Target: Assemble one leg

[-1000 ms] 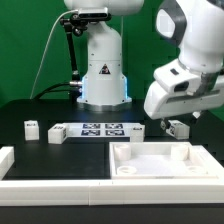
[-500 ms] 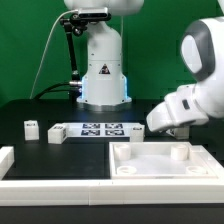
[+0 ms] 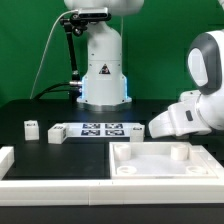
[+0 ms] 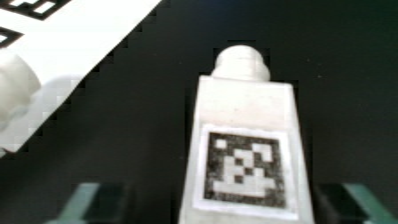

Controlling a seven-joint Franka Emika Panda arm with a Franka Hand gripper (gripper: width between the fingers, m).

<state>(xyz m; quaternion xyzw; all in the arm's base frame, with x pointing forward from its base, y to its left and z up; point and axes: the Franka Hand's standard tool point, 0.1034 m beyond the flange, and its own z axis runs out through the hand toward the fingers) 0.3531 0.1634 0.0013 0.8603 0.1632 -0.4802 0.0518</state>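
Claw wide open, holds nothing. Fingers stand either side of leg, clear gap on both sides. Leg lies on black counter, tag face toward wrist camera, near marker board. Exterior view: arm low at exterior view's right, claw hidden behind it, white tray piece in front.

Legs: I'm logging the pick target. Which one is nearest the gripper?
The leg lying tag-up between the fingers of the open gripper; the other three legs are farther left in the exterior view.
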